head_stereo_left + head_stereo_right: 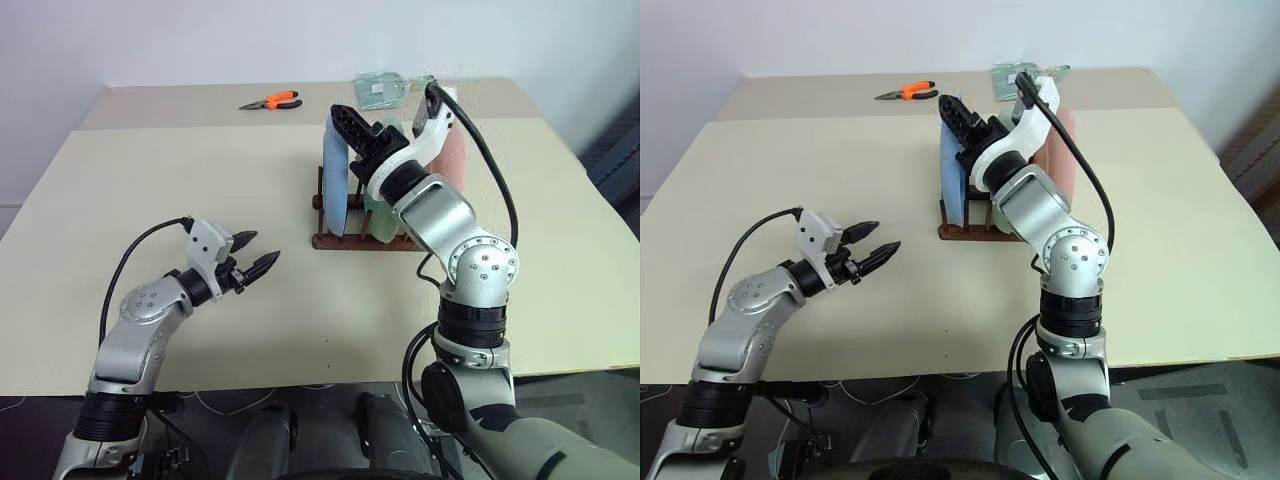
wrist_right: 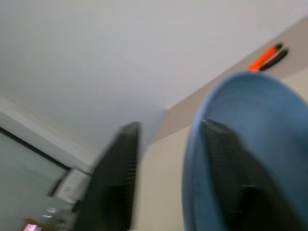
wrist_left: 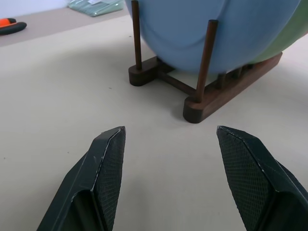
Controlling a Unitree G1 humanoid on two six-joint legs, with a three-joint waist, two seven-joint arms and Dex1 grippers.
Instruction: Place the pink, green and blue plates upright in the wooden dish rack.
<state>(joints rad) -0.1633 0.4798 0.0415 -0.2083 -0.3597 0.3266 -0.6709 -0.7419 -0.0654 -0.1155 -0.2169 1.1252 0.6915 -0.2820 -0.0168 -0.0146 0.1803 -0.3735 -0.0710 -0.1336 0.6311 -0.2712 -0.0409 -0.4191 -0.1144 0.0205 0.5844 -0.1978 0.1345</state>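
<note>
The wooden dish rack (image 1: 345,240) stands right of the table's middle. All three plates stand upright in it: the blue plate (image 1: 335,185) on its left, the green plate (image 1: 377,215) in the middle and the pink plate (image 1: 455,160) on its right. My right gripper (image 1: 345,118) is at the blue plate's top rim. It is open, and in the right wrist view (image 2: 168,125) the rim lies against one finger. My left gripper (image 1: 264,247) hovers open and empty over the table left of the rack, pointing at the rack (image 3: 202,108) and the blue plate (image 3: 216,29).
Orange-handled pliers (image 1: 272,100) lie at the back of the table. A clear plastic packet (image 1: 385,88) sits behind the rack. Bare tabletop (image 1: 180,170) stretches left of and in front of the rack.
</note>
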